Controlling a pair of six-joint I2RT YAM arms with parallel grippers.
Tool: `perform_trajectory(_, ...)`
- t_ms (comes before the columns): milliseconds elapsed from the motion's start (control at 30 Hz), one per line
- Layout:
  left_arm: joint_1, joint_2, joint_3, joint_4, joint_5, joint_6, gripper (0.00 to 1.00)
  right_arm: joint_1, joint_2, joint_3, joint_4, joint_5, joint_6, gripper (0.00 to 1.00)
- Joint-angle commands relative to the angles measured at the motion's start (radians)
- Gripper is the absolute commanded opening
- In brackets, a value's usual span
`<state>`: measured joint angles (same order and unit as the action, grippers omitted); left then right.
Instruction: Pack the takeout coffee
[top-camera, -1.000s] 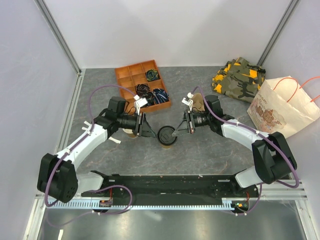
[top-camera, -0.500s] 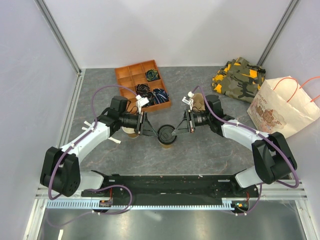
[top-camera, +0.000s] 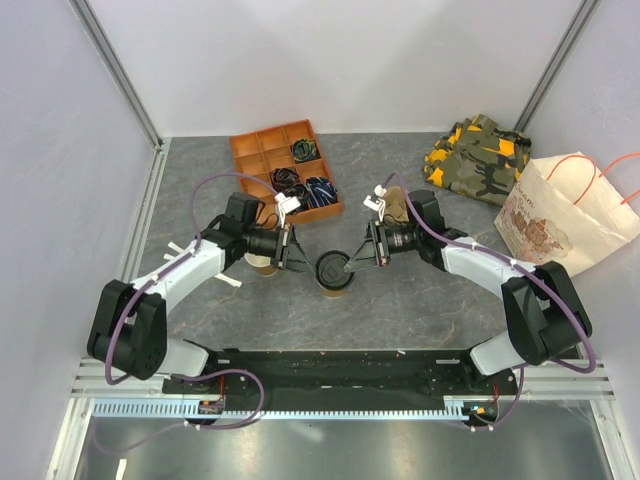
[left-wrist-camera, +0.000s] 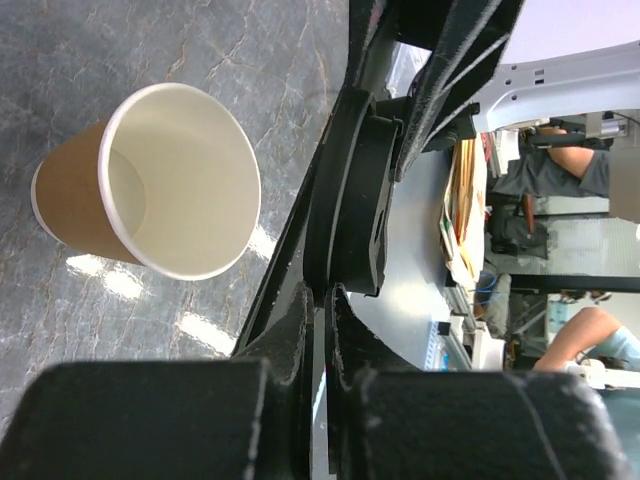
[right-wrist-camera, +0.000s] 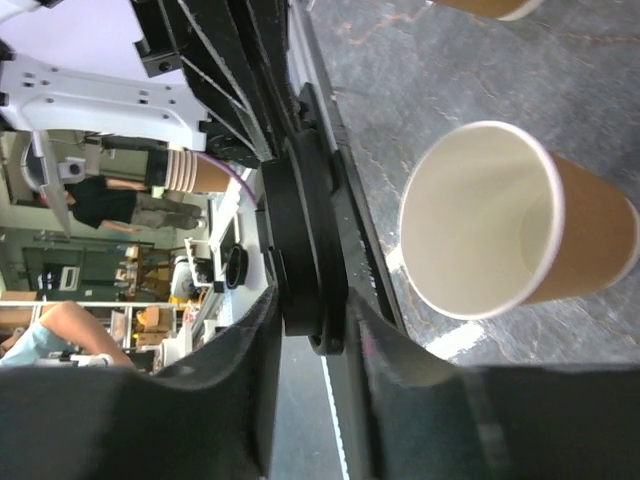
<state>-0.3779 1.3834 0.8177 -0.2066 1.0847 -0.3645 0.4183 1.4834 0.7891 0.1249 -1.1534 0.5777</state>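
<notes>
Empty, open takeout coffee (top-camera: 333, 272) cup upright on the tabletop (top-camera: 400, 310), centre of the top view, between both hands.

Left hand (top-camera: 299, 264): fingers (left-wrist-camera: 290, 340) pressed together, tips at the black lid (left-wrist-camera: 350, 200) rim on its left. Cannot tell whether they pinch it.

Right hand (top-camera: 352, 262): jaws partly apart, one finger either side of the lid's right rim, opening.

Lidless cup (left-wrist-camera: 150, 195) beside the left hand. Another lidless cup (right-wrist-camera: 500, 230) near the right hand.

Orange tray (top-camera: 240, 150) upper left, paper bag (top-camera: 560, 215) far right.
</notes>
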Motion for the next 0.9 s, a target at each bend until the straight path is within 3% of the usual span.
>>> perform_trajectory(0, -0.001, 0.035, 0.023, 0.039, 0.067, -0.028, 0.02, 0.000, 0.006, 0.065, -0.116, 0.060, -0.107, 0.48)
perform_trajectory(167, 0.004, 0.072, 0.032, 0.039, 0.113, -0.030, 0.02, 0.000, -0.003, 0.087, -0.188, 0.113, -0.151, 0.60)
perform_trajectory(233, 0.008, 0.081, 0.034, 0.049, 0.147, -0.039, 0.02, -0.001, -0.005, 0.094, -0.208, 0.129, -0.176, 0.74)
perform_trajectory(267, 0.011, 0.089, 0.035, 0.056, 0.155, -0.045, 0.02, -0.001, -0.008, 0.101, -0.224, 0.144, -0.182, 0.76)
perform_trajectory(300, 0.014, 0.094, 0.035, 0.059, 0.161, -0.054, 0.02, -0.003, -0.009, 0.104, -0.232, 0.153, -0.193, 0.89)
perform_trajectory(367, 0.025, 0.108, 0.034, 0.062, 0.182, -0.057, 0.02, -0.006, -0.015, 0.114, -0.249, 0.172, -0.202, 0.98)
perform_trajectory(867, 0.083, 0.224, 0.070, 0.026, 0.142, -0.068, 0.02, -0.024, -0.074, 0.208, -0.421, 0.320, -0.420, 0.98)
